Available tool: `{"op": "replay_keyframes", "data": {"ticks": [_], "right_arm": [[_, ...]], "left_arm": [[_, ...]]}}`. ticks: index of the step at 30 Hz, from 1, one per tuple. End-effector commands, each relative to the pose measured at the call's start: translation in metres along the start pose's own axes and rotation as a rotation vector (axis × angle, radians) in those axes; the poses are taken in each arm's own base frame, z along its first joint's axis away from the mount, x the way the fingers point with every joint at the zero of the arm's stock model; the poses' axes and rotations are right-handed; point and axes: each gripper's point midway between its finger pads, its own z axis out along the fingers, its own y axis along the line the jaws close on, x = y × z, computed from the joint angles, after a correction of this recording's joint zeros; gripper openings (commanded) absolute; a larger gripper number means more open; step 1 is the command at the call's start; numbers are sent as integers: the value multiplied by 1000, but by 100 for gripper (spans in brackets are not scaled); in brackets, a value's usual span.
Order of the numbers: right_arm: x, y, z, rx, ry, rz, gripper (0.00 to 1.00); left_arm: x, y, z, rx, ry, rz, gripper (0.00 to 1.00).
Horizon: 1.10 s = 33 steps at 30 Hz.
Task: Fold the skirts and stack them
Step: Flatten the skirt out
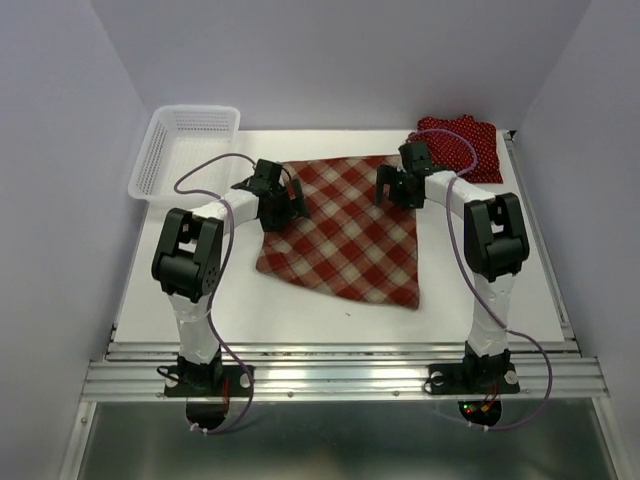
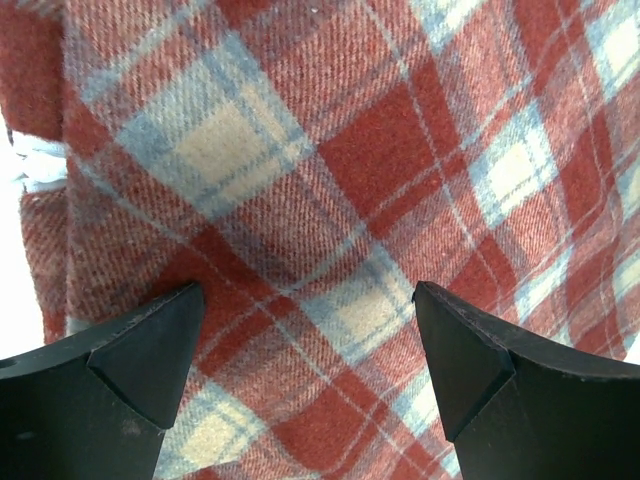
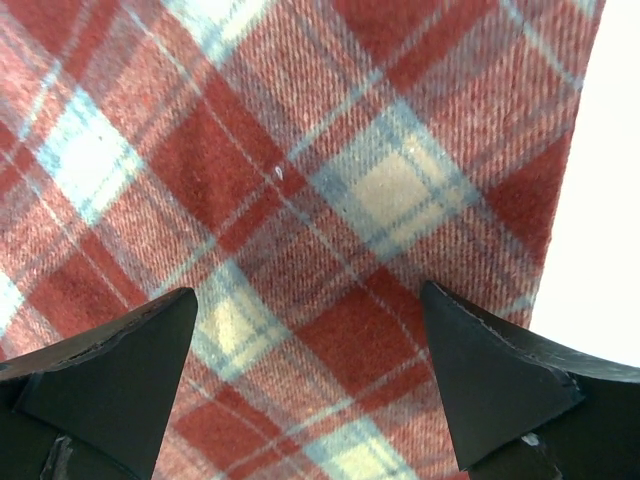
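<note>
Item count:
- Plaid skirt (image 1: pixel 345 235): one. It lies spread flat at the middle of the bench (image 1: pixel 320 315).
- Polka-dot skirts (image 1: pixel 465 140): one dark red heap at the far right corner, close to the right hand. It cannot be told whether the heap is one piece or two.
- White mesh basket (image 1: pixel 185 150): one, at the far left corner.

Arm pose: both arms rise from their bases at the near edge, with elbows raised and forearms angled inward. The left hand (image 1: pixel 287 207) is over the far left part of the plaid skirt, near its left edge. The right hand (image 1: pixel 397 192) is over the far right part, near its right edge.

Hand state: both hands are released. In each wrist view the fingers are spread wide, with plaid cloth visible between the tips and nothing grasped. Contact between fingertips and cloth cannot be determined.
</note>
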Motion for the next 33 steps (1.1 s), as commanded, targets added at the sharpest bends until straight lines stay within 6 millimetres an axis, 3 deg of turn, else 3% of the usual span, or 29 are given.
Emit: {"op": "replay_keyframes", "data": {"ticks": [1, 4, 8, 10, 12, 13, 14, 15, 16, 19, 20, 27, 28, 30, 33], "right_arm": [[-23, -5, 4, -2, -20, -68, 100], [-42, 4, -24, -30, -66, -102, 100], [-46, 11, -76, -59, -131, -85, 100], [-33, 11, -102, -77, -144, -47, 100], [-19, 13, -119, -105, -151, -23, 100], [-10, 13, -126, -117, -151, 3, 100], [10, 10, -140, -130, -142, 22, 100], [20, 7, -146, -127, -140, 67, 100], [39, -5, -156, -90, -145, 108, 100], [74, -19, -169, -47, -107, 187, 100], [89, -21, -177, -56, -99, 198, 100], [155, -14, -200, -170, 7, 268, 100], [162, -13, -201, -182, 21, 276, 100], [177, -11, -201, -205, 62, 289, 100], [198, -14, -194, -216, 106, 298, 100]], "left_arm": [[-11, 18, 8, -91, 12, 29, 99], [-39, 5, -26, -100, -81, 42, 99], [-47, 14, -71, -176, -173, 4, 99], [-39, 24, -95, -208, -209, -23, 99], [-30, 31, -107, -221, -227, -61, 99], [-28, 33, -123, -220, -256, -79, 99], [-10, 48, -120, -252, -228, -96, 99], [-7, 50, -131, -244, -253, -120, 99], [13, 66, -128, -274, -219, -135, 99], [29, 78, -136, -260, -227, -181, 99], [44, 92, -131, -278, -202, -196, 99], [76, 103, -101, -211, -131, -214, 98], [77, 95, -94, -164, -112, -211, 97], [80, 97, -87, -159, -100, -214, 92], [82, 102, -77, -177, -86, -215, 71]]}}
